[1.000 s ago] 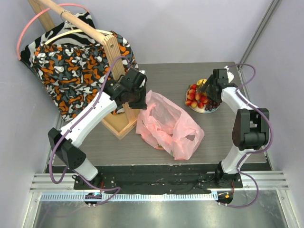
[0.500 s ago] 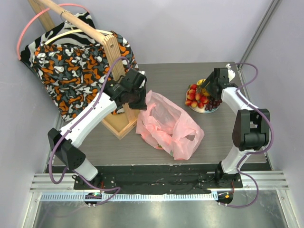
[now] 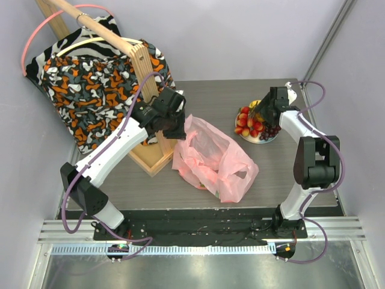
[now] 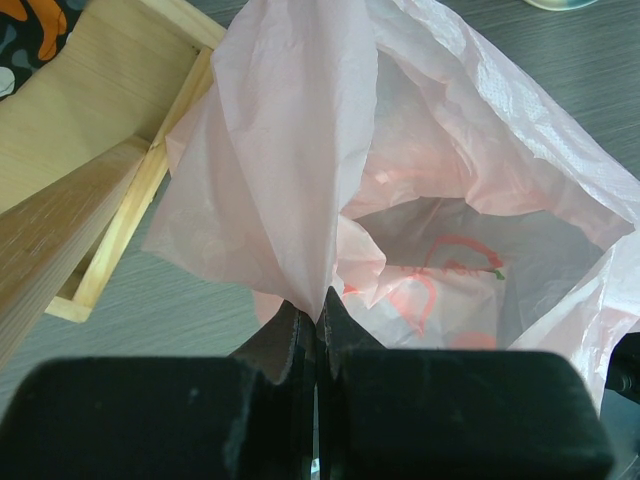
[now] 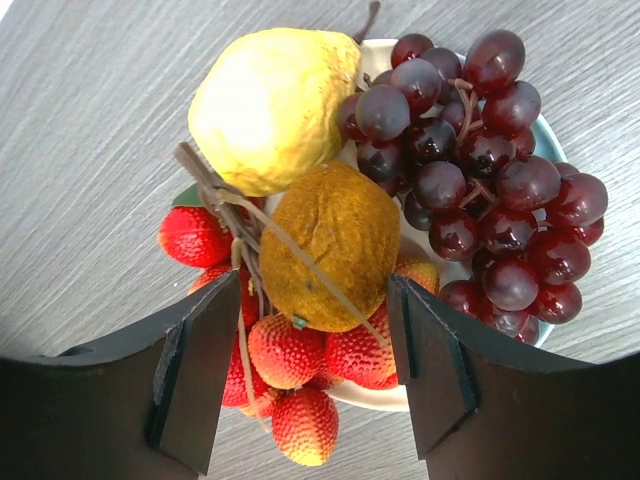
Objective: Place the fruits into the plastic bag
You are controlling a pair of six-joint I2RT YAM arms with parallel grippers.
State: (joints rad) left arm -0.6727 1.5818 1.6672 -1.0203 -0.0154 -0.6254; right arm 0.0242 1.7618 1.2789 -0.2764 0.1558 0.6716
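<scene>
Barely begun: pink plastic bag (image 3: 213, 159) on the table (image 3: 289, 174), no fruit visible inside. Left fingers (image 4: 285, 345) clenched on its rim, mouth held open. Right fingers (image 5: 195, 370) spread astride the orange fruit (image 5: 335, 245); grapes (image 5: 490, 180), yellow fruit (image 5: 275, 105), strawberries (image 5: 285, 350) likewise on the plate (image 5: 372, 399).

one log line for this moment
left claw: shut on plastic bag rim, mouth open | right claw: open over fruits on plate | stage: pre-grasp

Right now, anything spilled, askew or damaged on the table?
Nothing spilled or torn. Only oddity: a few red berries overhang the plate rim, sitting partly off it. The plastic bag is pinched open by the left fingers.
</scene>
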